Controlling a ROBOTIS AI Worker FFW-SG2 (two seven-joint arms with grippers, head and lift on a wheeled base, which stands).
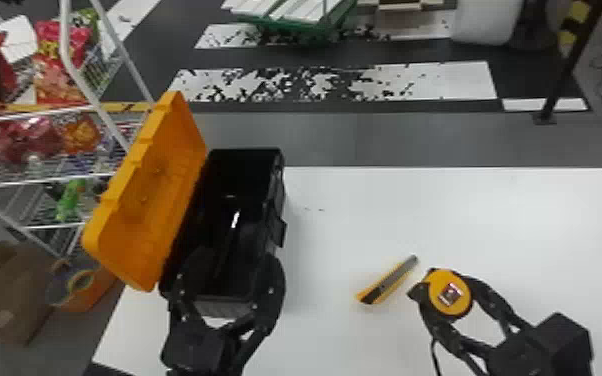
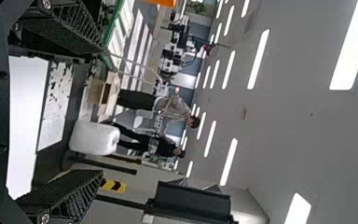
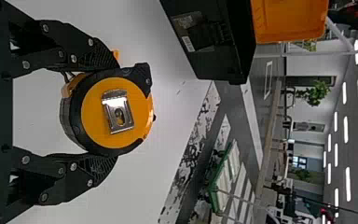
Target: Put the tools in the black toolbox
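Black toolbox (image 1: 279,200) stands lid-up on white table (image 1: 465,215). Left gripper (image 1: 232,262) wide at its near end; right gripper (image 1: 437,286), right of it, pinches tape measure (image 1: 451,300). Cutter (image 1: 387,281) between. Wire rack (image 1: 20,185) left of toolbox, gray floor (image 1: 415,137) beyond.

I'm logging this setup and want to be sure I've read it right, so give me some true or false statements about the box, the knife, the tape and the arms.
1. The box has its lid open. True.
2. The lid is black. False: it is orange.
3. The right tool holds the tape. True.
4. The knife lies on the table. True.
5. The left tool is shut on the knife. False: it is open, with nothing between its fingers.
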